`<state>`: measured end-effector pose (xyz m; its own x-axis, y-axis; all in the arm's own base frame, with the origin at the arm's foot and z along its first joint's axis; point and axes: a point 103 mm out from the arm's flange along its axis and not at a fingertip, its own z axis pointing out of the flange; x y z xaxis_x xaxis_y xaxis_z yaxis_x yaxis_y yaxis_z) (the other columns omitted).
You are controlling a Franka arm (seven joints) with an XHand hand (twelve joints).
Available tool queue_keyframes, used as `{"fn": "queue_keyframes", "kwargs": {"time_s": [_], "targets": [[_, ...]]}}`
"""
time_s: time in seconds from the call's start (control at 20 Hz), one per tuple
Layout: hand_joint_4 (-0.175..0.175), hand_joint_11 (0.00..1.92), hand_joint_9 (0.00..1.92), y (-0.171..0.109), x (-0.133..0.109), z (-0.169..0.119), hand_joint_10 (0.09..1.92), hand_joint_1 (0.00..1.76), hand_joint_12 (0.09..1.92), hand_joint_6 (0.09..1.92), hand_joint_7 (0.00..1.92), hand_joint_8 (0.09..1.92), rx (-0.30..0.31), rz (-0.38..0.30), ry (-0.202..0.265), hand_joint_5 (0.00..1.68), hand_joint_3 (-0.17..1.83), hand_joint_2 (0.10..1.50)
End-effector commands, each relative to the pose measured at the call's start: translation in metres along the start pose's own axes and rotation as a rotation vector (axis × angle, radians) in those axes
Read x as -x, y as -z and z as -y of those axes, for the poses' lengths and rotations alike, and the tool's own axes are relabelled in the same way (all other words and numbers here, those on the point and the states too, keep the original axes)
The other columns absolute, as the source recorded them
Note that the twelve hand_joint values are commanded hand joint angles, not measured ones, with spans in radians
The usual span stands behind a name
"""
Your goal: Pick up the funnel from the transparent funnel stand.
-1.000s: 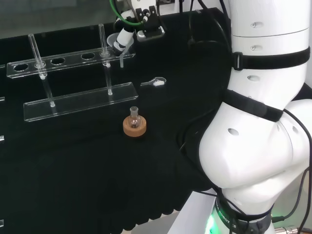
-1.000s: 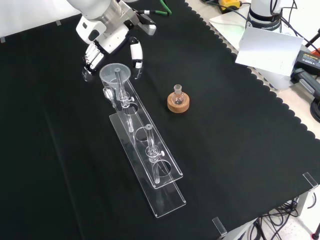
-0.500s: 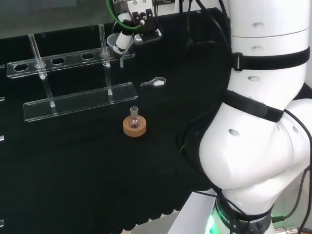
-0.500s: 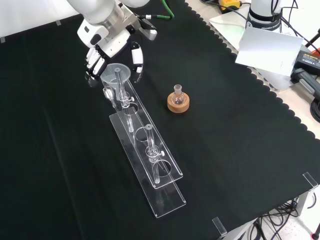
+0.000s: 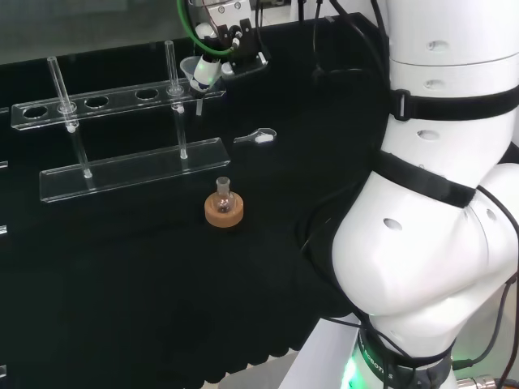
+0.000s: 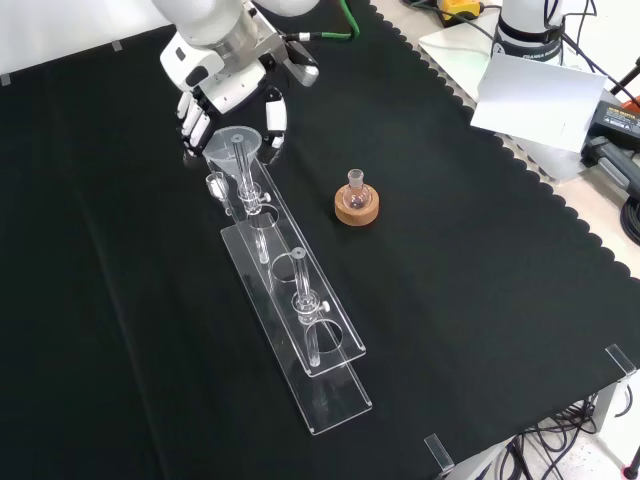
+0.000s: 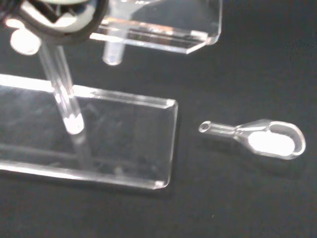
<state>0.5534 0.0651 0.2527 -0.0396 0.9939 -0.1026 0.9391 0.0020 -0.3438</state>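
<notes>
The clear funnel [image 6: 232, 148] sits in the end hole of the transparent funnel stand [image 6: 300, 318], its stem [image 7: 111, 52] hanging through the upper shelf [image 5: 113, 101]. My hand [image 6: 225, 75] is over that end of the stand. Its curled fingers [image 6: 195, 115] are on one side of the funnel's cone and its thumb [image 6: 275, 118] on the other, closed in against the rim. In the head view the funnel [image 5: 195, 73] is at the stand's right end, with a white fingertip [image 5: 208, 71] against it.
A small round flask on a cork ring [image 6: 356, 203] stands to the right of the stand in the front view. A little glass scoop [image 7: 267, 139] lies on the cloth near the stand's base plate [image 7: 99, 144]. Two upright posts [image 5: 58, 81] rise from the stand.
The hand has shifted in toward the funnel, its fingers coming up to the cone's rim. The funnel, stand and flask have stayed where they were.
</notes>
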Motion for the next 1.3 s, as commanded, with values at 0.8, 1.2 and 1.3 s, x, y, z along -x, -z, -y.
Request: {"fn": "queue_keyframes", "kwargs": {"time_s": [0.8, 1.2, 1.3], "targets": [[-0.042, 0.84, 1.11, 0.091, 0.006, 0.079, 0.48, 0.92, 1.09, 0.81, 0.73, 0.75, 0.23, 0.203, -0.117, 0.74, 0.61, 0.71], [-0.04, 0.84, 1.12, 0.096, 0.004, 0.14, 0.47, 0.92, 1.08, 0.82, 0.74, 0.75, 0.239, 0.229, -0.167, 0.75, 0.61, 0.71], [-0.04, 0.84, 1.12, 0.092, 0.003, 0.153, 0.46, 0.92, 1.08, 0.82, 0.74, 0.75, 0.223, 0.232, -0.176, 0.75, 0.61, 0.71]]}}
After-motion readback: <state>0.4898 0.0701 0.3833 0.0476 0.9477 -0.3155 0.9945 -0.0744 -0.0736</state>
